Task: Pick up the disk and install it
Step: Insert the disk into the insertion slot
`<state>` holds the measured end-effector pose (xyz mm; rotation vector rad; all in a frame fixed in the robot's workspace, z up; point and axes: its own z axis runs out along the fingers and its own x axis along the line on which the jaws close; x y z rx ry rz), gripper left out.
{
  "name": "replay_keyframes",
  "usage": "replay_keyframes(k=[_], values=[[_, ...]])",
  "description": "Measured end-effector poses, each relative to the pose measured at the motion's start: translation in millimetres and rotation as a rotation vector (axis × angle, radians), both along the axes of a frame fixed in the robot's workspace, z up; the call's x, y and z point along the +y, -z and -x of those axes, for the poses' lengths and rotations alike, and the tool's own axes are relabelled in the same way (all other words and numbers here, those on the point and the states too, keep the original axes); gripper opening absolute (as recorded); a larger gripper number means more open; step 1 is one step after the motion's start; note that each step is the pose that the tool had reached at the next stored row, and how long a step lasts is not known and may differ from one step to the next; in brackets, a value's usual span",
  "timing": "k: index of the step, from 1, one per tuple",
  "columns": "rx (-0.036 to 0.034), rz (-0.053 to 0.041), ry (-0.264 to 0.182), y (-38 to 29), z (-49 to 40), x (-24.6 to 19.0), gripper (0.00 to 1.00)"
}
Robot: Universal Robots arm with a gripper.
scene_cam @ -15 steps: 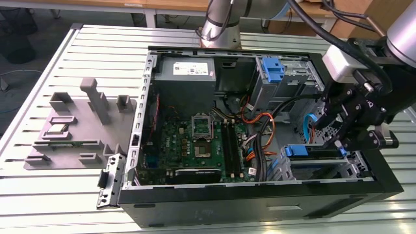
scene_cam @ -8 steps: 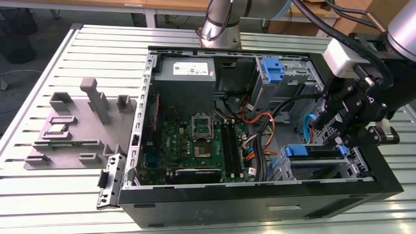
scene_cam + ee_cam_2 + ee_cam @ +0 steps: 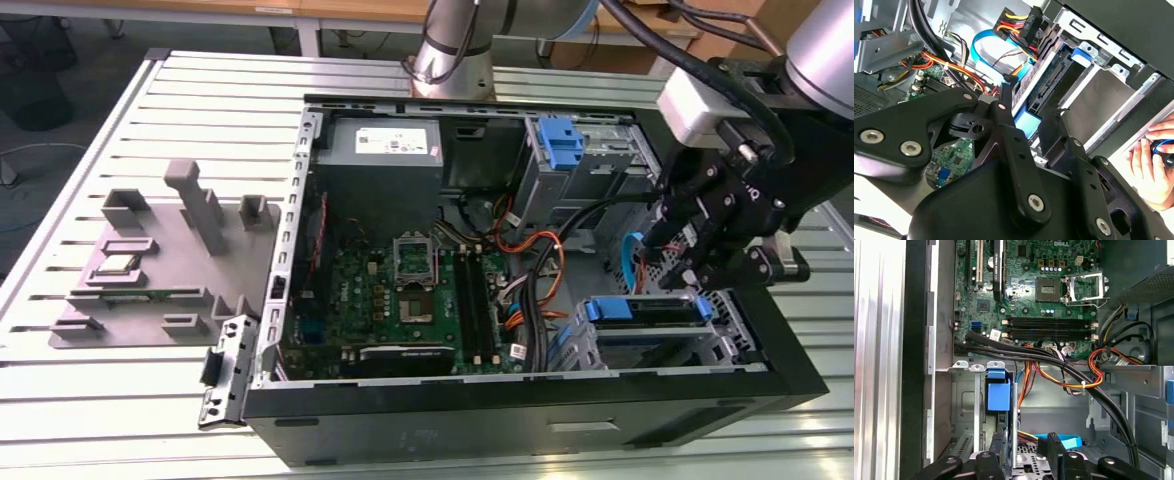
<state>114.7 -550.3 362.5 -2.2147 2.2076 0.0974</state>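
My arm reaches in from the exterior view's right, its wrist tipped down over the open computer case (image 3: 534, 402), and the gripper (image 3: 705, 272) hangs just above the corner drive cage (image 3: 729, 328). The disk (image 3: 643, 311) sits on edge inside that cage, blue rail up. The fingers (image 3: 1009, 130) stand apart, and the disk's end lies just beyond them.

Exterior cam sits high, angled down on the whole open computer case (image 3: 534, 420). First wrist cam looks down inside, fairly near, taking in the motherboard (image 3: 1029, 300). Second wrist cam's right up close, peering past the gripper (image 3: 1029, 107) at the drive cage (image 3: 1096, 100). All three share that cage and the orange cables (image 3: 1025, 382).
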Motion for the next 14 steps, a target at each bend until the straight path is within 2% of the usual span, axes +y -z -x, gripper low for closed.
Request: replay_keyframes(k=[3, 8, 14], values=[[0.0, -0.0003, 0.0, -1.1, 0.0, 0.9, 0.48], [0.0, -0.0001, 0.0, -1.1, -0.1, 7.5, 0.48], [0.0, -0.0002, 0.0, 0.5, -3.1, 8.6, 0.48]])
